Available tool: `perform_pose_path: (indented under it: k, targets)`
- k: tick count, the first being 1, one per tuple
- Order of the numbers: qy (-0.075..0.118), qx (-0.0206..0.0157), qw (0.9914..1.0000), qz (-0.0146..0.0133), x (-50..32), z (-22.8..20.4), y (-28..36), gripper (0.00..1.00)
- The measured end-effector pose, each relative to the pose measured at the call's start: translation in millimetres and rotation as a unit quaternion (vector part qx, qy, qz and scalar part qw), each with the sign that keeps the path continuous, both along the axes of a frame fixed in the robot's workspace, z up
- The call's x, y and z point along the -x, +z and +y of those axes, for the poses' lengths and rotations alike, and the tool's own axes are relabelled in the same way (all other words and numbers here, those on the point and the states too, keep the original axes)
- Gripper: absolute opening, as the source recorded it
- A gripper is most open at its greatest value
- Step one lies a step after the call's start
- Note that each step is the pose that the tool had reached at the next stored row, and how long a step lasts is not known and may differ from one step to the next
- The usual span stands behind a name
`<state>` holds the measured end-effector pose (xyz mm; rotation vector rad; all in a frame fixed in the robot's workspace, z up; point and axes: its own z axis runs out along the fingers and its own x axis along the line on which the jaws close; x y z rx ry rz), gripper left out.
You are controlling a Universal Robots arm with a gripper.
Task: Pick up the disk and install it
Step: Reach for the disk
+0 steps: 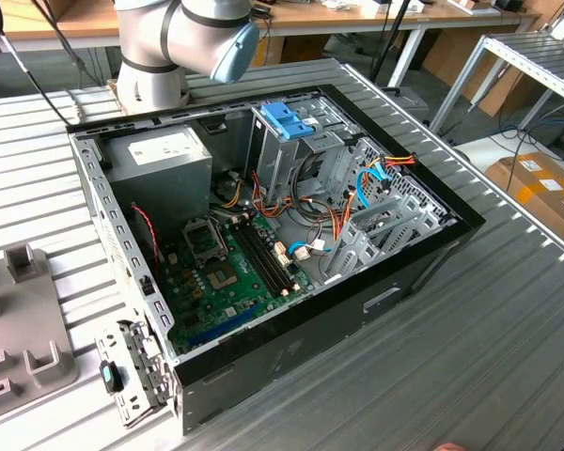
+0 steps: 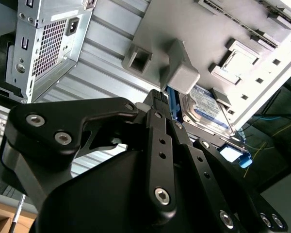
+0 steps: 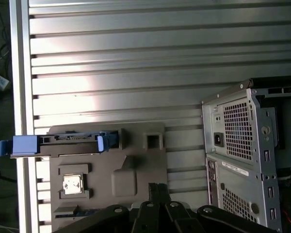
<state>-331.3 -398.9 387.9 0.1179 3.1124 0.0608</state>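
End effector [image 3: 158, 187], closed and empty, hangs over the tabletop [image 3: 136, 48] near a grey holder [image 3: 136, 160]; the disk [image 3: 70, 141] stands on edge in it

The arm [image 1: 169, 38] stands at the far side of the scene, toward the exterior view's left. Its grey joint housing carries a pale blue end cap [image 1: 233, 52]. In both wrist views the gripper [image 2: 157, 99] [image 3: 158, 188] extends away from the cameras, with its black linkage bars [image 2: 72, 126] converging forward. The fingertips sit drawn together, pad against pad.
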Motion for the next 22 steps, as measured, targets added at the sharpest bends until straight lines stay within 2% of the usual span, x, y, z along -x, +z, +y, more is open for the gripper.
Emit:
perform_pose_path:
  k: [7, 22]
  targets:
    - [0.000, 0.0000, 1.00000, 0.0000, 4.0, 0.0, -0.1, 0.11]
    - [0.000, 0.0000, 1.00000, 0.0000, 4.6, 0.1, -0.2, 0.11]
